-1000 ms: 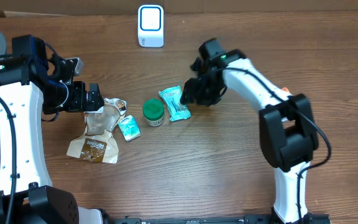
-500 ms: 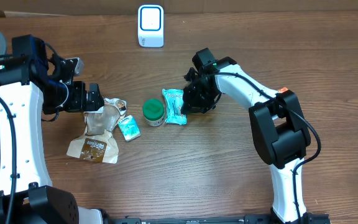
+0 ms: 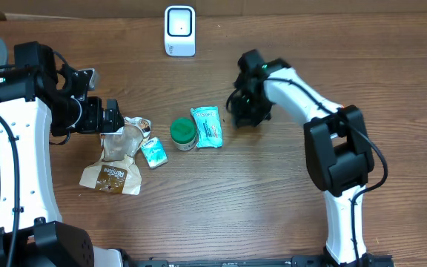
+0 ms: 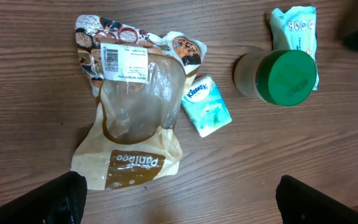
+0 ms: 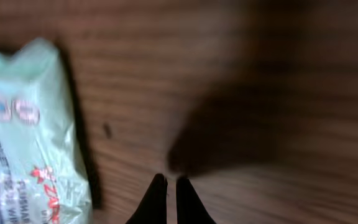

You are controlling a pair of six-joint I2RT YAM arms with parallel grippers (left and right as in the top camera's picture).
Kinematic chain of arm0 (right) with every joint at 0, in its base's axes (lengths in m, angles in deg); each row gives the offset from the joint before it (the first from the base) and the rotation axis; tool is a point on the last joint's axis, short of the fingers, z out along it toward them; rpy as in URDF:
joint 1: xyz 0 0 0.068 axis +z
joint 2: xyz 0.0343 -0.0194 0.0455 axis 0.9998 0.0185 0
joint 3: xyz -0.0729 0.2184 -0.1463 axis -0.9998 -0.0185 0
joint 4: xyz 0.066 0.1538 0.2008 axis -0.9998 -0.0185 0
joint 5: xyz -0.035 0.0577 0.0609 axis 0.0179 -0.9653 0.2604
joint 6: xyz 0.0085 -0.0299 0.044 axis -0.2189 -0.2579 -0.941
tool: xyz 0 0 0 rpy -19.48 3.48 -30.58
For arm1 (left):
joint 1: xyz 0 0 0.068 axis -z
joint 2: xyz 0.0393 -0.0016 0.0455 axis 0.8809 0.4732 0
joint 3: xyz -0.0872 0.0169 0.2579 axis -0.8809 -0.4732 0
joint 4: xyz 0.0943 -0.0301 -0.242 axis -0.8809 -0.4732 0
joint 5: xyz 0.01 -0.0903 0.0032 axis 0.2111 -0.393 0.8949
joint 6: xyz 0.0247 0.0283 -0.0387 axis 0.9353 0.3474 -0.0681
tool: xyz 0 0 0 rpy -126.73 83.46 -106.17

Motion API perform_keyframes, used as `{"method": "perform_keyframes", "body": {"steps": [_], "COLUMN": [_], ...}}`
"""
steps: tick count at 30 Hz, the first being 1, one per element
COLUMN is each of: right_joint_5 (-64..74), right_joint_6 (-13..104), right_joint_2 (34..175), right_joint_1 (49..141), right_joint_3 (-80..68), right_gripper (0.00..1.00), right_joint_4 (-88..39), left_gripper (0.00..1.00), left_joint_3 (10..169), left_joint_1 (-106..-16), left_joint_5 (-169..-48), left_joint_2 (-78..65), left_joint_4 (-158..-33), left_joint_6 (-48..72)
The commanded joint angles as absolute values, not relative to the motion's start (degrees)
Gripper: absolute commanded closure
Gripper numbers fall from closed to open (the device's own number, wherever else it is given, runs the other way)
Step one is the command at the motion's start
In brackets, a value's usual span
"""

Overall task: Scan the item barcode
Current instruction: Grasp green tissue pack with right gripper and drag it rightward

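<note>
- Seeing my right gripper clenched on nothing, just right of the teal tissue packet lying mid-worktop.
- My left gripper gapes wide by the windowed paper bag.

The left arm, white with black joints, rises along its side of the bench and bends inward at the wrist. The left gripper points toward the middle, its fingers spread wide at either edge of the wrist view. The right arm reaches diagonally to the centre, wrist tipped down. The right gripper has its two dark fingers pinched tip to tip.
</note>
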State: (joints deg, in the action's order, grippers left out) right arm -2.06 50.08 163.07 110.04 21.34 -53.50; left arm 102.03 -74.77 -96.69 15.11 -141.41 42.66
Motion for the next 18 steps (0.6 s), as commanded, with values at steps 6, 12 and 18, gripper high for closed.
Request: {"method": "perform_keyframes", "body": {"steps": [6, 12, 18], "right_joint_5": [-9.6, -11.6, -13.2], "right_joint_6": [56.1, 42.4, 34.6], "right_joint_2": [162.9, 163.4, 163.9], "right_joint_1": [110.8, 114.9, 118.1], "right_joint_3": [33.5, 29.6, 24.2], "right_gripper": [0.94, 0.96, 0.96], "right_joint_4": [-61.2, -57.9, -51.5], "left_gripper": [0.00, 0.00, 0.01], "left_joint_3": [102.1, 102.1, 102.1], "left_joint_1": [-74.8, -74.8, -74.8], "left_joint_5": [-97.3, -97.3, -97.3], "left_joint_2": [15.5, 15.5, 15.5], "left_joint_4": [-141.4, -141.4, -141.4], "left_joint_6": [44.2, 44.2, 44.2]}}
